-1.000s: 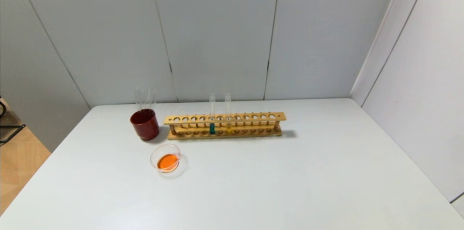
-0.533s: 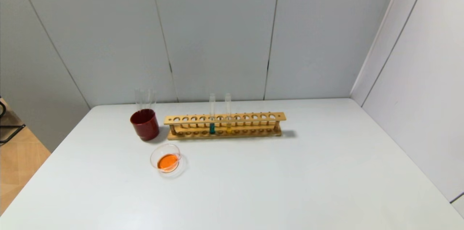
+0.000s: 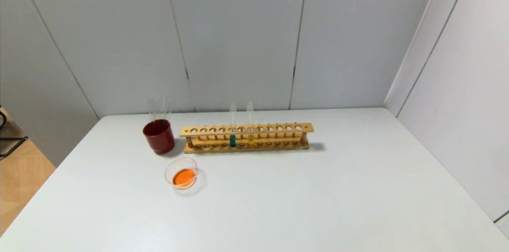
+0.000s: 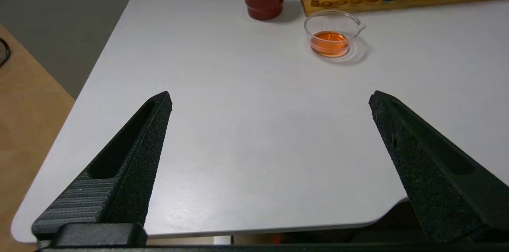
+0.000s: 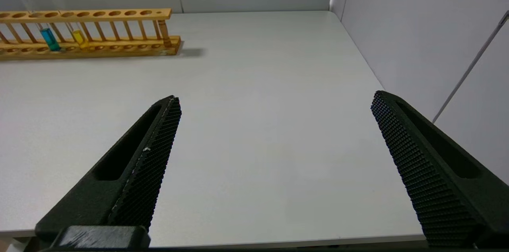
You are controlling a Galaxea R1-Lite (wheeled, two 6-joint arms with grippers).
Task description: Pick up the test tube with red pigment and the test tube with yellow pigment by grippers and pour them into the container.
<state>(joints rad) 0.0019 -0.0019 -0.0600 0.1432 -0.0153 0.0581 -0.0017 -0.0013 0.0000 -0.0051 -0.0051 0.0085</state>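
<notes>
The container (image 3: 181, 173), a small shallow round dish of clear glass, is seen on the white counter (image 3: 278, 196) just in front of the long wooden test-tube rack (image 3: 246, 137), off the rack's left end; a pool of orange liquid already lies in it. In the rack two slim clear tubes stand upright near its middle, one with teal liquid (image 3: 232, 125) and, just to its right, one with yellow liquid (image 3: 250, 124); to the left of the rack, almost touching its end, a dark red opaque cup (image 3: 159, 136) holds clear glass tubes (image 3: 159, 107) that appear empty, though their lower parts are hidden.

The pouring step is judged done, since the orange in the dish suggests red and yellow mixed; no tube with red pigment can be found. The left end effector (image 4: 270, 99) is held wide open and empty, well in front of the rack, near the counter's near edge; the right end effector (image 5: 274, 99) is likewise wide open, holding nothing, off toward the rack's right end. No further grasp seems called for; staying parked is the likely need.

The counter is matt and bare elsewhere; grey panelled walls stand behind the rack and to its right, and wood flooring shows far to its left.
</notes>
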